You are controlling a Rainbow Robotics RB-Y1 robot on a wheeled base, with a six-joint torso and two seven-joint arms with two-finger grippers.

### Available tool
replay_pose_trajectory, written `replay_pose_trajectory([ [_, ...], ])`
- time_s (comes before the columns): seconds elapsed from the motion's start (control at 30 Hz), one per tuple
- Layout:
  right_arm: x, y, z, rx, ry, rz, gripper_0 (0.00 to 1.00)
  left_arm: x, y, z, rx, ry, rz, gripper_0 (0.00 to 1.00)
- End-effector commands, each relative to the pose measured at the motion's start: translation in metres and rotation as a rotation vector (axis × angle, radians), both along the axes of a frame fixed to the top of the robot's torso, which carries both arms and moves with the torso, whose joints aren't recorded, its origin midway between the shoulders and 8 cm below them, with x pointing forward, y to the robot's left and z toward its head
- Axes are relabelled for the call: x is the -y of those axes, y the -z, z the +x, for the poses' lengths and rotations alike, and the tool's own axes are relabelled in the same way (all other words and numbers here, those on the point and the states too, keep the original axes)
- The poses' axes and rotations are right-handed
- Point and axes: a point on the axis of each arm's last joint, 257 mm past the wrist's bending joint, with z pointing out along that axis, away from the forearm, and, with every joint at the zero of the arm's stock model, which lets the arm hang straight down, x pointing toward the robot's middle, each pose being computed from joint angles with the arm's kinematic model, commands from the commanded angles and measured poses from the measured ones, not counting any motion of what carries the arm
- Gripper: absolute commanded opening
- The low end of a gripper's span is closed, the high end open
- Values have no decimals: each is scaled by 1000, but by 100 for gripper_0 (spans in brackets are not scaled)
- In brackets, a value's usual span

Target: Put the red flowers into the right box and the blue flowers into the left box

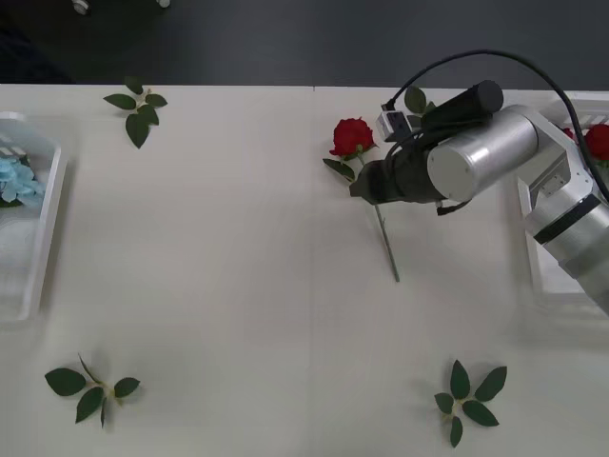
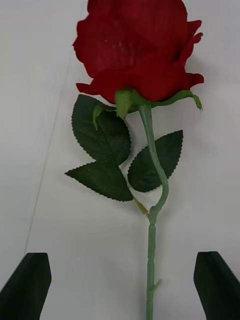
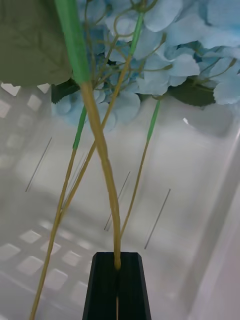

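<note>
We hold our right gripper [image 1: 366,183] low over the middle of the table [image 1: 238,286], its black fingers [image 2: 27,282] spread wide to either side of the red rose [image 1: 352,136], touching nothing. The rose lies flat, long axis running from the bloom on the far side back toward us, its stem [image 1: 388,249] tip nearest. It looks light and springy, the petals soft and easily crushed, so we judge the bare stem below the leaves [image 2: 107,150] the best hold. Our left gripper [image 3: 118,285] is pressed together on a blue flower's stem [image 3: 102,165] over the left box [image 1: 43,238], where blue blooms [image 1: 17,181] lie. The right box [image 1: 538,257] already holds red flowers [image 1: 598,141].
</note>
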Motion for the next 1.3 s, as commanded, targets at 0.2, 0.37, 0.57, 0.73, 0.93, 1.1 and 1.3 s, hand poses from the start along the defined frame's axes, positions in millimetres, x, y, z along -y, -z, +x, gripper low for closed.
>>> replay_pose_trajectory([
  [0.2, -8, 7, 13, 31, 148, 47, 85, -18, 5, 14, -20, -74, -17, 5],
  [0.37, -7, 12, 12, 20, 181, 55, 84, -13, 0, 17, -3, -59, -28, 79],
  [0.57, -5, 28, 14, -1, 202, 49, 84, 7, -27, 20, 66, -5, -26, 100],
  [0.73, -3, 46, 16, 6, 209, 14, 84, 28, -65, 16, 153, 44, -18, 100],
  [0.93, -3, 55, 16, 15, 202, 0, 85, 48, -103, 13, 257, 88, -65, 100],
  [1.1, -2, 60, 15, 17, 198, -21, 84, 78, -123, 8, 320, 165, -141, 100],
  [1.3, 6, 72, 13, 19, 190, -70, 59, 136, -139, 3, 364, 340, -223, 100],
])
